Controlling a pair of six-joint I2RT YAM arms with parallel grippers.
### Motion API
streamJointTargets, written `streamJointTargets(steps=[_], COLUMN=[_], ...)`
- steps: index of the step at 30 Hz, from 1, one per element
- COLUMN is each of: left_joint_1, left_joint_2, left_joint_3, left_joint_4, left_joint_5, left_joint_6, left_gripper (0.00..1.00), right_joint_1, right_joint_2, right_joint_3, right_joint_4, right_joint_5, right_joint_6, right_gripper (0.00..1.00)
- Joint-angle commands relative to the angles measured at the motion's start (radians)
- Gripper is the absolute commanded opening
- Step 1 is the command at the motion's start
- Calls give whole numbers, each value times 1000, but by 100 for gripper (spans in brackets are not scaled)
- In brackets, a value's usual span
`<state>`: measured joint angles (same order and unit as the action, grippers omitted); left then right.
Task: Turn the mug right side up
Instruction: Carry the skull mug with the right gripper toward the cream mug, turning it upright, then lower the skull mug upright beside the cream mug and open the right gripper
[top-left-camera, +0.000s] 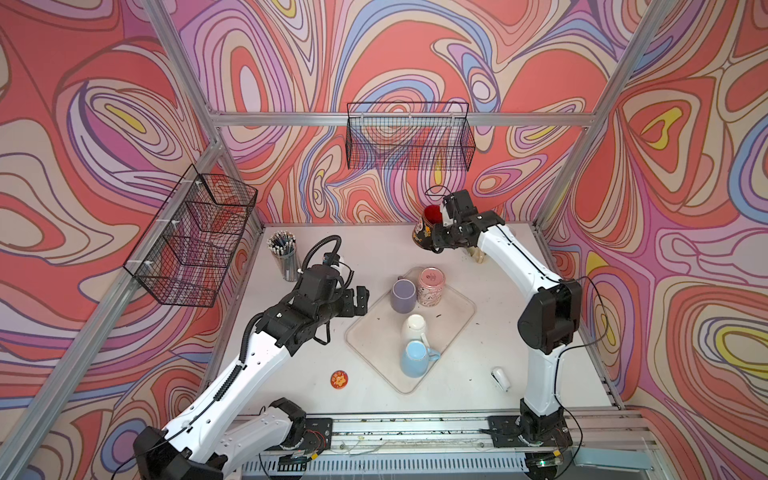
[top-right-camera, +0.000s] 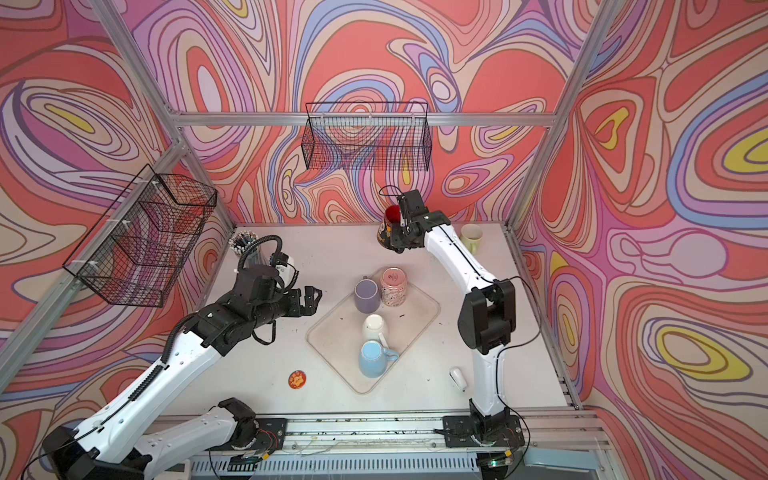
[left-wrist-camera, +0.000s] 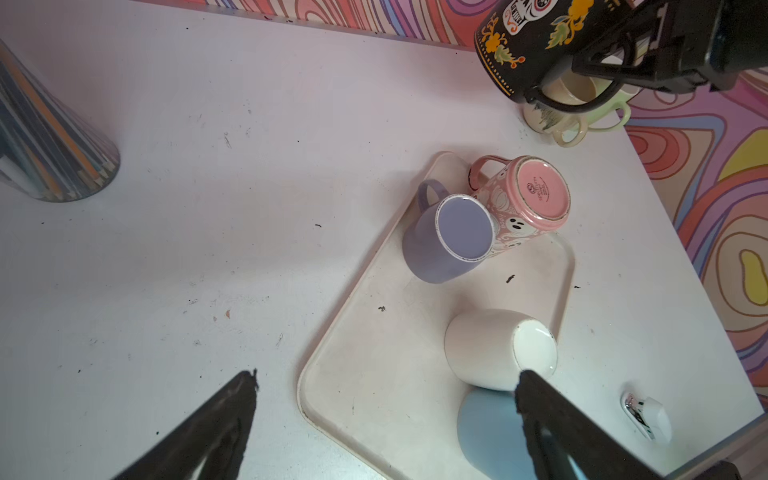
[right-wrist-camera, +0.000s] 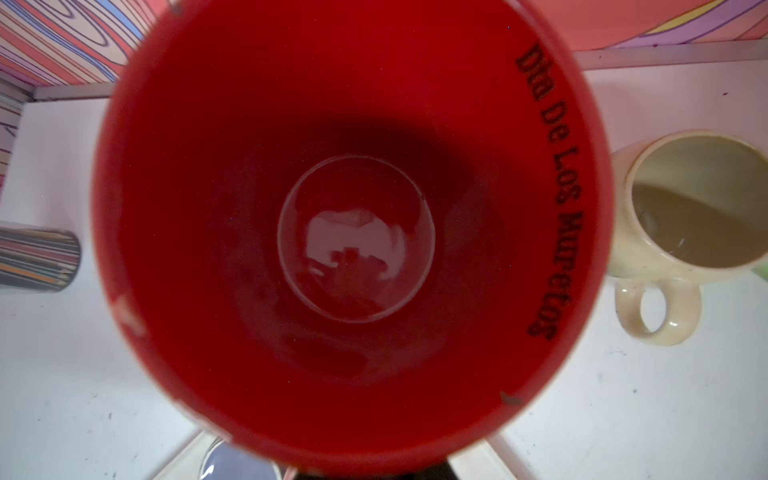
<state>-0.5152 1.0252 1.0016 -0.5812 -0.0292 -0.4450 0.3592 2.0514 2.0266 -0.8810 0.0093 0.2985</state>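
The mug (top-left-camera: 428, 226) (top-right-camera: 388, 226) is black with painted flowers and a skull and has a red inside. It hangs slightly tilted above the back of the table, mouth up. My right gripper (top-left-camera: 441, 239) (top-right-camera: 400, 239) is shut on its handle side, as the left wrist view shows on the mug (left-wrist-camera: 523, 37). The right wrist view looks straight into the mug's red inside (right-wrist-camera: 353, 232); the fingers are hidden there. My left gripper (top-left-camera: 361, 299) (top-right-camera: 313, 297) (left-wrist-camera: 386, 382) stands open and empty just left of the tray.
A beige tray (top-left-camera: 374, 332) holds upside-down purple (top-left-camera: 403, 295), pink (top-left-camera: 432, 286), white (top-left-camera: 414, 328) and blue (top-left-camera: 415, 357) mugs. A cream mug (top-right-camera: 471, 237) stands upright at back right. A pencil cup (top-left-camera: 284, 253), round badge (top-left-camera: 339, 379) and small white object (top-left-camera: 500, 378) lie around.
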Motion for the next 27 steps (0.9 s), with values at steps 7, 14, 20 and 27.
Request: streamJointTargets(steps=[7,14,20,27], left_joint_1=[7,9,9,9], left_joint_2=[32,59,76,85], left_joint_3=[-16,-11,-8,-9], left_joint_4=[-18,-28,-32,-31], left_joint_5=[-34,-53,-66,-71], left_joint_6=[53,80,91,94], left_gripper=[100,100,100,100], right_joint_1=[-78,-96,-107,-108], right_joint_2=[102,179,256,299], right_joint_3=[195,219,281,302], right_joint_4=[16,60,56,60], right_joint_5=[101,109,120,153], right_joint_6=[-55,-100,-104,-119], right_gripper=[0,0,0,0])
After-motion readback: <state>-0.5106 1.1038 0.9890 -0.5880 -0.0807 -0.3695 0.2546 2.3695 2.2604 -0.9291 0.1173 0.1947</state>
